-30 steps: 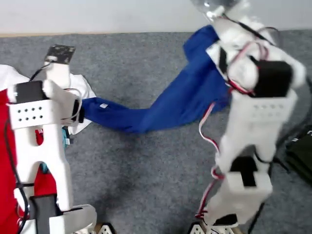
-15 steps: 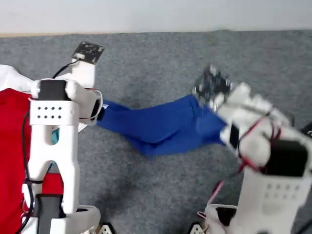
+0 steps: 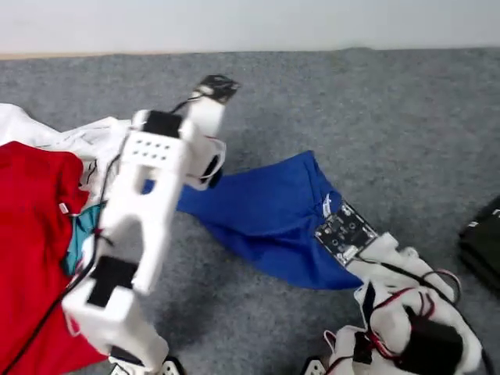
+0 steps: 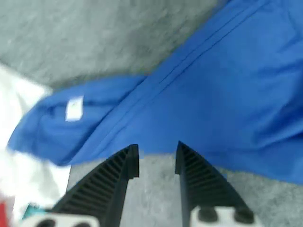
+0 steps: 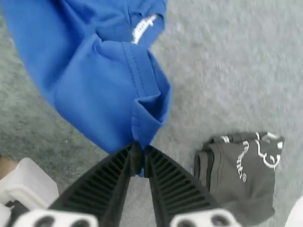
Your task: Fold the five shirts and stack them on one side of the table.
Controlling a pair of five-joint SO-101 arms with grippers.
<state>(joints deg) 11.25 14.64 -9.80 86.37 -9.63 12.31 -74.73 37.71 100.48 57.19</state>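
1. The blue shirt (image 3: 269, 219) lies bunched mid-table on the grey mat (image 3: 375, 101). One end is by the L arm's tip and the other is pinched in the R gripper's tips. It's not flat and not folded yet.
2. The R gripper (image 5: 140, 152) is clenched on a bunched fold at the blue shirt's edge. The cloth is pinched right at the fingertips, so the bite looks thin.
3. The L gripper (image 4: 156, 153) is released, jaws apart w/ bare mat between them, grasping nothing. Its tips sit just at the shirt's edge.
4. The unfolded pile is on the L arm's side: red shirt (image 3: 31, 226), white shirt (image 3: 90, 137), and a bit of teal cloth (image 3: 74, 246) between them. The dark folded shirt (image 5: 241, 165) lies near the R gripper on the other side.
5. Risks for you from here:
   - W/ only one corner held, pulling w/ the R arm prob drags the whole shirt into a rope instead of spreading it.
   - The thin tip pinch could slip if you tug fast or the cloth catches on the mat.
   - If the L jaws close where they are, they may grab mat or just a hem thread, so get them over the cloth first.
   - A sweep toward the R side could bump the dark folded shirt and undo it.
   - The shirt's far end is close to the white shirt, so a sloppy L grab could pick up both.
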